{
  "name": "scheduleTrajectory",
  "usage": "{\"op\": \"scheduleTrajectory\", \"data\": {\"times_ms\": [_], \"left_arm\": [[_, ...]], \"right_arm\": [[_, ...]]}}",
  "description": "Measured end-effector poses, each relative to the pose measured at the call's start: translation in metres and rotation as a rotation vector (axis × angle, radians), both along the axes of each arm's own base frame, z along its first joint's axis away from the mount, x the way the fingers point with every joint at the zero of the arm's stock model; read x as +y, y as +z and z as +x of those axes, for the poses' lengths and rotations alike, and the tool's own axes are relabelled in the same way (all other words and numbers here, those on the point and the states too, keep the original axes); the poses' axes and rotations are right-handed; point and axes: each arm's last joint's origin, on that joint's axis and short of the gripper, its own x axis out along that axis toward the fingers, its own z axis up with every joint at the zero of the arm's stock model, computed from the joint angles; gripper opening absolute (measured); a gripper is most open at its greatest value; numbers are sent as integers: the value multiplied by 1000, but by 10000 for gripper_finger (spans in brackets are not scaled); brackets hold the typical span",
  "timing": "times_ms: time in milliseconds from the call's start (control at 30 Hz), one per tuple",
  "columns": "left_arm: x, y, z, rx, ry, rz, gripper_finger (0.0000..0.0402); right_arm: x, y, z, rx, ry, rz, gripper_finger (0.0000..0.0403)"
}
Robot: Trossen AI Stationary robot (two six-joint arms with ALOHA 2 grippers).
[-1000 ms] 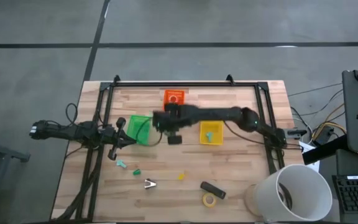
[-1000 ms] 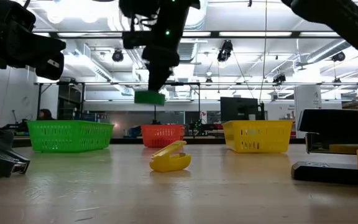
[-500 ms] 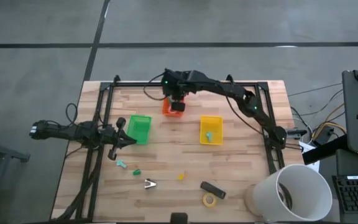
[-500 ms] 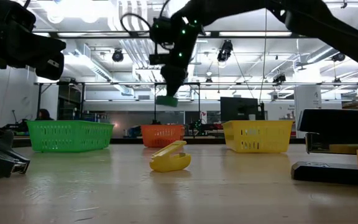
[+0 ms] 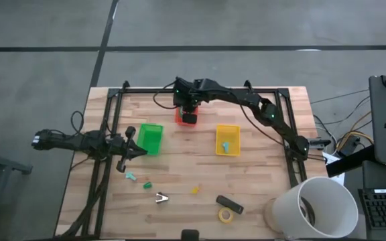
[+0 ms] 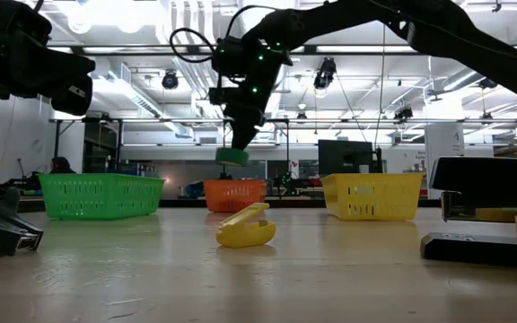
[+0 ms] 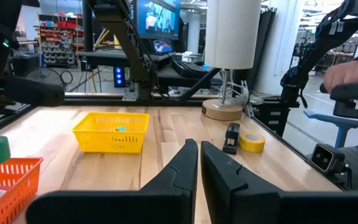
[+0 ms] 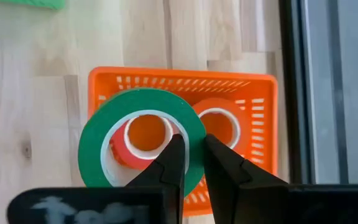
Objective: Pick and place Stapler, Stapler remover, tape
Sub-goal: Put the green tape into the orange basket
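Note:
My right gripper (image 5: 189, 115) hangs over the orange basket (image 5: 179, 118) at the table's far middle, shut on the green tape roll (image 8: 143, 144), which the low view shows above the basket (image 6: 232, 155). Two red-orange tape rolls (image 8: 219, 124) lie flat in that basket. The black stapler (image 5: 229, 203) and the yellow tape roll (image 5: 226, 215) lie flat on the table near its near edge. My left gripper (image 7: 199, 146) is shut on nothing and waits at the left, beside the green basket (image 5: 150, 138). My right gripper holds the green tape roll by its ring wall (image 8: 194, 127), one finger inside the centre hole and one outside. The fingers (image 8: 174, 155) come from above, pointing down. The roll sits level, lifted clear above the orange basket (image 8: 179, 78).
A yellow basket (image 5: 227, 140) with a teal piece in it stands right of the orange one. Small teal (image 5: 132, 177), green (image 5: 147, 184), silver (image 5: 161, 197) and yellow (image 5: 195, 190) claw pieces lie on the near half. A white cylinder (image 5: 320, 207) stands at the near right corner.
My right gripper has carried the green tape roll from the table's middle, between the green and yellow baskets, toward the far edge until it is over the orange basket, then come down a little. It has stayed shut on the roll.

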Motion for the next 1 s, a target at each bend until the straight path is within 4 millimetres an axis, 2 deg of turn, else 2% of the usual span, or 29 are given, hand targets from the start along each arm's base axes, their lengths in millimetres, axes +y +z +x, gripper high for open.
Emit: {"op": "scheduleTrajectory", "data": {"times_ms": [467, 800, 1000], "left_arm": [[0, 0, 0, 0, 0, 0, 23], [0, 0, 0, 0, 0, 0, 23], [0, 0, 0, 0, 0, 0, 23]], "right_arm": [[-2, -42, -4, 88, -45, -10, 38], [3, -57, -3, 94, -23, -4, 38], [6, -59, -3, 104, -13, -12, 44]]}}
